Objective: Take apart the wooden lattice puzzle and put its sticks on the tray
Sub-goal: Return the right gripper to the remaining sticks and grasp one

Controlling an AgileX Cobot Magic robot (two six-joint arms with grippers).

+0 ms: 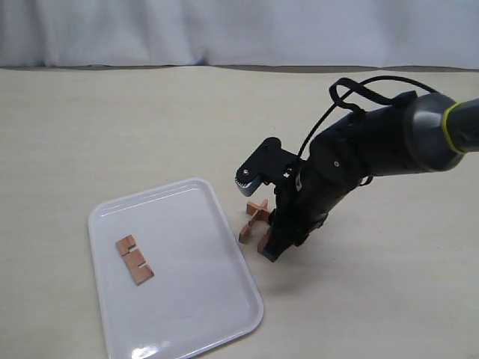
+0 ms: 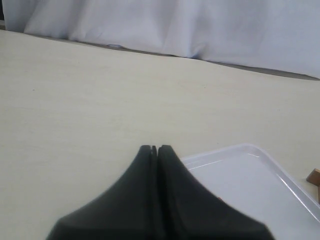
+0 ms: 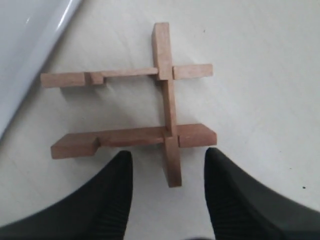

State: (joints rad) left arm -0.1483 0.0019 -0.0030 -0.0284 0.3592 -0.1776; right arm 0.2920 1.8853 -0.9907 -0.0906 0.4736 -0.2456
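Observation:
The wooden lattice puzzle (image 1: 256, 212) lies on the table just right of the tray (image 1: 150, 193). In the right wrist view the puzzle (image 3: 167, 100) shows three sticks still interlocked: two parallel ones and one crossing them. My right gripper (image 3: 168, 161) is open, with its fingertips on either side of the crossing stick's free end and not touching it. In the exterior view the right gripper (image 1: 269, 245) sits low over the puzzle. One notched stick (image 1: 134, 259) lies flat on the tray. My left gripper (image 2: 154, 148) is shut on nothing, beside the tray's corner (image 2: 240, 150).
White cloth (image 1: 224, 30) hangs along the table's far edge. The tray rim (image 3: 30, 45) runs close to the puzzle's stick ends. A bit of brown wood (image 2: 314, 176) shows past the tray in the left wrist view. The left arm is out of the exterior view.

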